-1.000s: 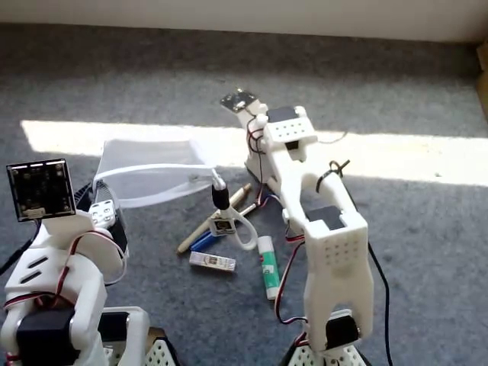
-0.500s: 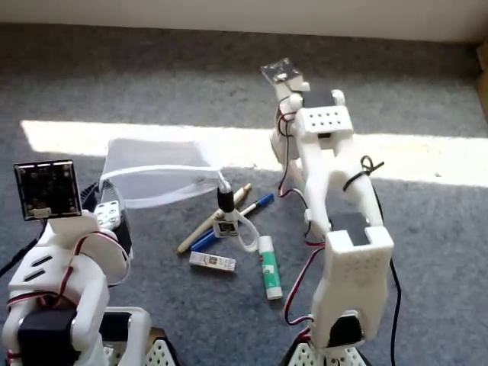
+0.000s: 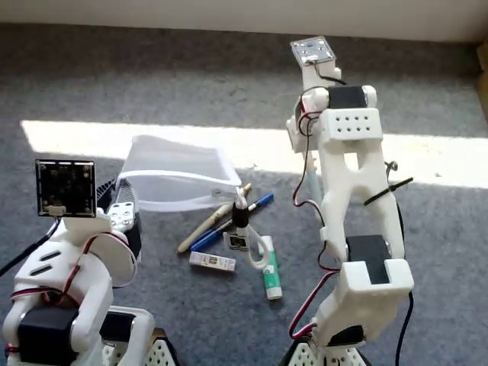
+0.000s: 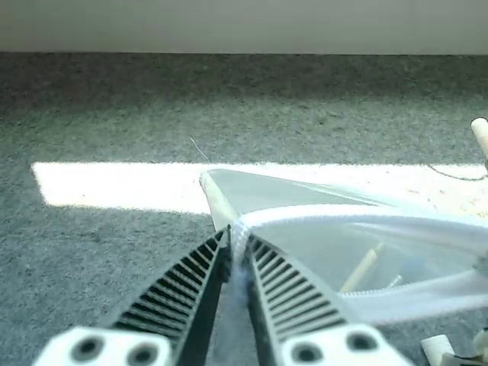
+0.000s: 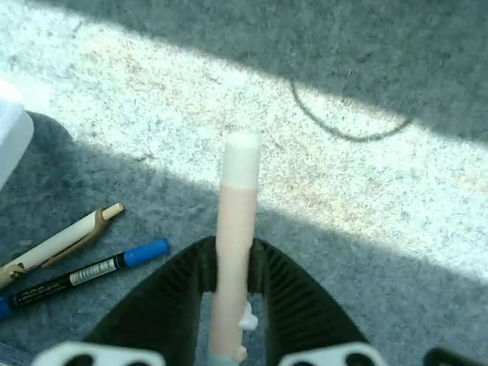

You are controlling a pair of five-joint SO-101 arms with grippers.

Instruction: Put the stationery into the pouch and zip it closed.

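Pouch (image 4: 320,252) looks soft and floppy; left gripper (image 4: 236,248) is closed tight on its rim. Right gripper (image 5: 232,263) clamps a light, stiff, perhaps slippery pen (image 5: 236,198).

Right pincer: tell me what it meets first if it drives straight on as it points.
Probably the sunlit carpet; the right pincer is shut on a pale pen whose tip leads. Nothing else seems ahead, though depth is unclear.

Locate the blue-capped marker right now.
In the high view the blue-capped marker lies on the carpet mid-scene, alongside the beige pen, just off the lower right corner of the pouch.
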